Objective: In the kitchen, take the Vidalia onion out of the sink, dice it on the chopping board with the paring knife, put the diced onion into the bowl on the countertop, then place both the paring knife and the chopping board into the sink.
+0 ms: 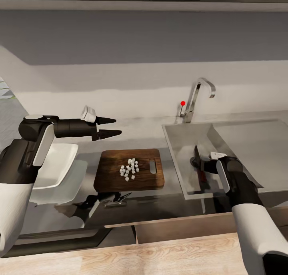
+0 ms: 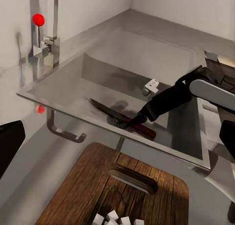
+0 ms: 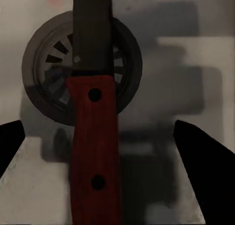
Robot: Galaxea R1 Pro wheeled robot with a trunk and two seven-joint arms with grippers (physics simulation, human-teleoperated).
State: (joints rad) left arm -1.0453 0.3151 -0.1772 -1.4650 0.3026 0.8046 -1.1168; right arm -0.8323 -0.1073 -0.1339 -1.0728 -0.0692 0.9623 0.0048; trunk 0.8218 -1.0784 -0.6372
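The chopping board (image 1: 130, 169) lies on the countertop (image 1: 140, 133) with a small heap of white diced onion (image 1: 129, 169) on it. My left gripper (image 1: 114, 127) hovers open above the counter behind the board's left end. The white bowl (image 1: 58, 163) sits left of the board, partly behind my left arm. In the sink (image 1: 180, 141), the paring knife (image 3: 93, 151) lies flat, its dark blade over the drain (image 3: 125, 63). My right gripper (image 3: 98, 124) is open down in the basin, its fingers (image 3: 203, 161) wide on either side of the red handle without touching it.
The chrome tap (image 1: 198, 97) with its red knob (image 1: 183, 103) stands behind the basin's back left corner. The flat drainer (image 1: 256, 141) extends right of the basin. A grey wall backs the counter, and a wooden floor strip shows below its pale front edge.
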